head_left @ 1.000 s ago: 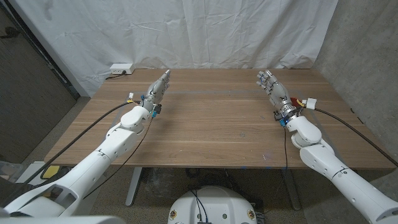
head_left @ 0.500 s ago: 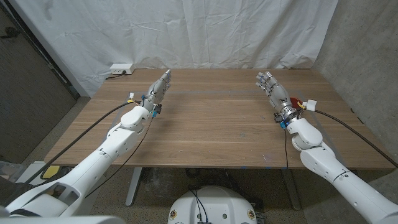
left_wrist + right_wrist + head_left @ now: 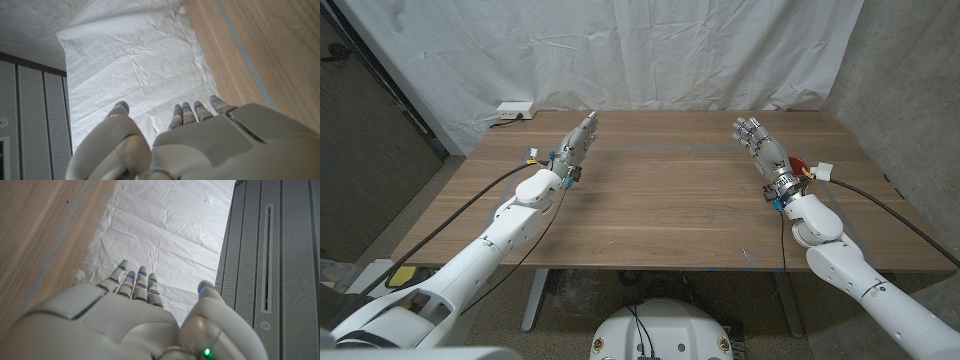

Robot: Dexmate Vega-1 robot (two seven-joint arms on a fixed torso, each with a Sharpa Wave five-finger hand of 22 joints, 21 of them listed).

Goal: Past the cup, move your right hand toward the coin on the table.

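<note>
Right hand [image 3: 763,148] shifted slightly right and toward the table's near edge; fingers [image 3: 748,128] still extended, holding nothing.

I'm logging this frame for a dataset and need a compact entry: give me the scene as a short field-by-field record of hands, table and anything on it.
left hand: open, holds nothing, fingers extended over the table's left side
right hand: open, holds nothing, fingers together, over the table's right side
table: wooden, bare surface between the arms
cup: none visible
coin: none discernible
red item: small, beside the right wrist, identity unclear
backdrop: white sheet behind the table
</note>
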